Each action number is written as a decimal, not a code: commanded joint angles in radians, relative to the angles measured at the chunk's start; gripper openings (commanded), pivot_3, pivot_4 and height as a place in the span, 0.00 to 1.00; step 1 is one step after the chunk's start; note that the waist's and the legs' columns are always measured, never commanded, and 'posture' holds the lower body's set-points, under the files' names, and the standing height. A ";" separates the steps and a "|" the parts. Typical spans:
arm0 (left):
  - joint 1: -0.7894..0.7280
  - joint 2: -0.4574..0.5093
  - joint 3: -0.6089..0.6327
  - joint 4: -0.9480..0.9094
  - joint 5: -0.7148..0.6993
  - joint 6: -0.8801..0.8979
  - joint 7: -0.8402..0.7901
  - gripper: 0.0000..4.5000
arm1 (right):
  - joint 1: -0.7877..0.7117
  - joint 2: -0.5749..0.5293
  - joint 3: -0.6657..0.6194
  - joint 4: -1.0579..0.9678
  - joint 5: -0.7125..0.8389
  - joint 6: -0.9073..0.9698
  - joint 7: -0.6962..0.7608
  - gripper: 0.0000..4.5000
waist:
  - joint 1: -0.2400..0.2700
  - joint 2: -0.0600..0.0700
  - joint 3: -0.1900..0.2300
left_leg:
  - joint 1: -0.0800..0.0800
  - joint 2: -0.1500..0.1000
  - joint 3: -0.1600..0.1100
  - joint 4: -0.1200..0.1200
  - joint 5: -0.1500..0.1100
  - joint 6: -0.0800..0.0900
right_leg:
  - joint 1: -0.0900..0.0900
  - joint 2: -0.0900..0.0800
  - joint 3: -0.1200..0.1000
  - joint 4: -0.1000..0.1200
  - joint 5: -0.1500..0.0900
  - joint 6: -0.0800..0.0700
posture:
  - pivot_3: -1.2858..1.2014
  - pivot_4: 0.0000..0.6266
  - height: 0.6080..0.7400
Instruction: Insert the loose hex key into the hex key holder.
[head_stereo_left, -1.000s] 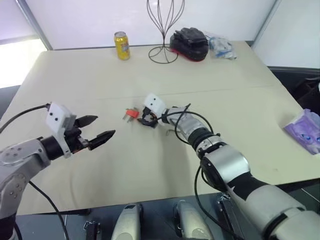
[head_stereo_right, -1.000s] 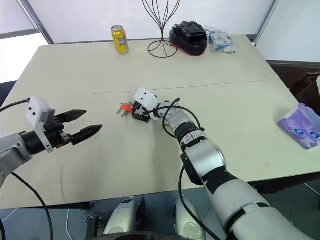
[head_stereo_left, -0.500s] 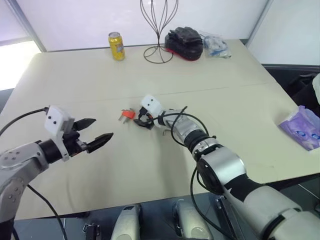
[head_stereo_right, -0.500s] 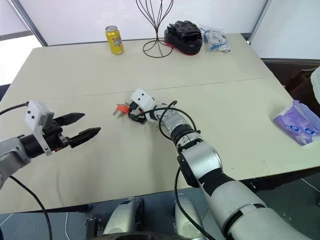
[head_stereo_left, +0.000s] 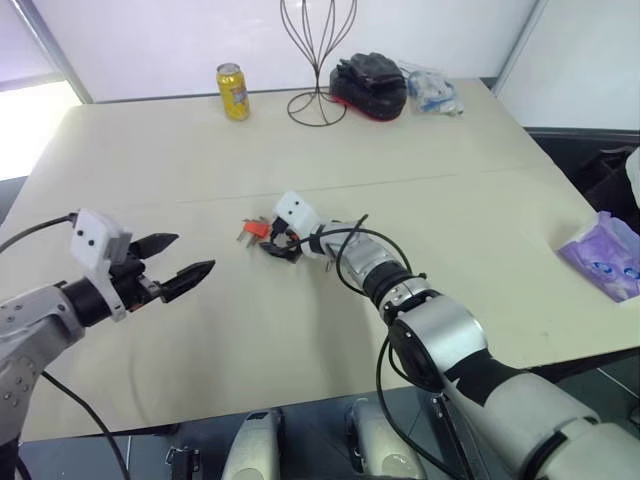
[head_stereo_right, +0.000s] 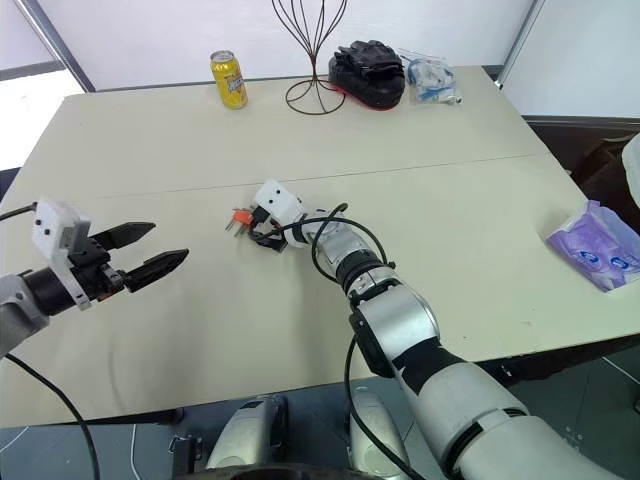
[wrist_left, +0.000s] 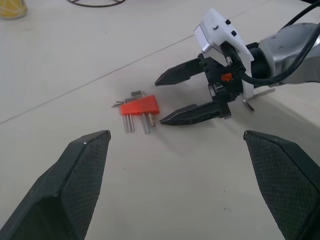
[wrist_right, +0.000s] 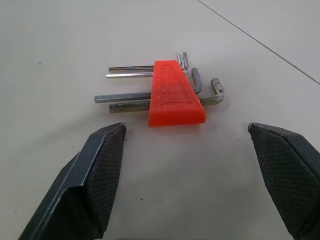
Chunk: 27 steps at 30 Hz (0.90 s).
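The small orange-red plastic hex key holder (wrist_right: 176, 95) lies flat on the beige table (head_stereo_left: 300, 330), with several short grey metal keys (wrist_right: 131, 71) sticking out of one side and their bent ends (wrist_right: 216, 90) showing past the other. It sits just ahead of the right gripper (wrist_left: 189, 95), close to the tips of its two black fingers and not touching them. Those fingers are spread wide, both low over the table, with nothing between them. Whether the loose hex key is among the rods at the block cannot be told; a thin bent bit of metal (wrist_left: 248, 103) lies on the table under the right wrist.

The left gripper (head_stereo_left: 184, 262) hangs above the table well to the left of the holder, its fingers also parted and empty, pointing toward the holder and the right gripper.

Far beyond both grippers, at the table's back edge, stand a yellow drinks can (head_stereo_left: 233, 92), a black wire stand (head_stereo_left: 316, 60), a black glove-like bundle on a red base (head_stereo_left: 369, 82) and a clear plastic bag (head_stereo_left: 430, 88). A purple packet (head_stereo_left: 602, 258) lies at the right edge.
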 joint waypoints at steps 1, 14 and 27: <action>0.003 0.000 0.030 -0.034 -0.016 0.004 0.013 0.99 | -0.003 0.016 -0.003 0.009 0.002 0.003 -0.002 0.90 | 0.000 0.000 0.000 | 0.000 0.000 0.000 0.000 0.000 0.000 | 0.000 0.000 0.000 0.000 0.000 0.000 | 0.52 0.24 1.00; 0.023 -0.008 0.048 -0.077 -0.027 0.016 0.054 0.99 | -0.036 0.043 -0.002 0.028 -0.015 -0.014 0.005 0.90 | 0.000 0.000 0.000 | 0.000 0.000 0.000 -0.001 0.000 0.000 | 0.000 0.000 0.000 0.000 0.000 0.000 | 0.52 0.24 1.00; 0.047 -0.023 0.059 -0.112 -0.036 0.009 0.096 0.99 | -0.037 0.080 -0.002 0.035 -0.029 -0.010 0.013 0.90 | -0.001 0.000 0.000 | 0.000 0.000 0.000 -0.002 0.000 -0.001 | -0.001 0.000 0.000 0.000 0.000 -0.001 | 0.52 0.24 1.00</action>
